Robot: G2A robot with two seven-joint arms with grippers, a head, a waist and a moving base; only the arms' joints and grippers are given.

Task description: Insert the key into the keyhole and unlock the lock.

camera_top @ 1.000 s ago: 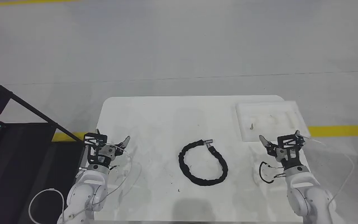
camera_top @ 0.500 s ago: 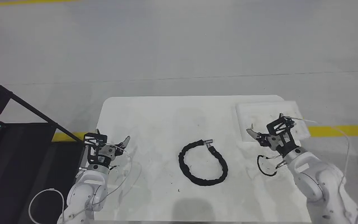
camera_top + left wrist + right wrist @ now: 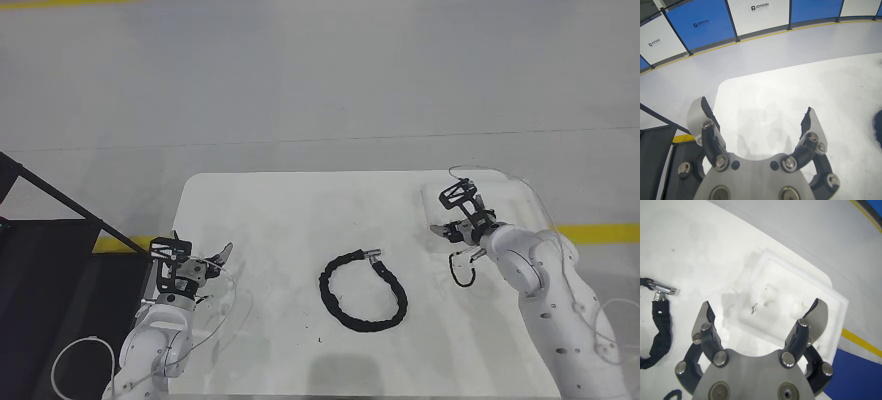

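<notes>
White foam tray [image 3: 837, 308] at the right of the table [image 3: 270, 220] holds the key [image 3: 754, 308], and the right gripper [image 3: 762, 304], jaws wide and empty, has swung from the near edge to hover over it. Black chain lock [image 3: 363, 292] lies mid-table; picking up the key seems next

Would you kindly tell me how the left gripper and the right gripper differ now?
The left gripper hangs at the table's edge, the right gripper over the foam tray. The key sits before the right gripper, bare table before the left gripper. Both are open and empty.
</notes>
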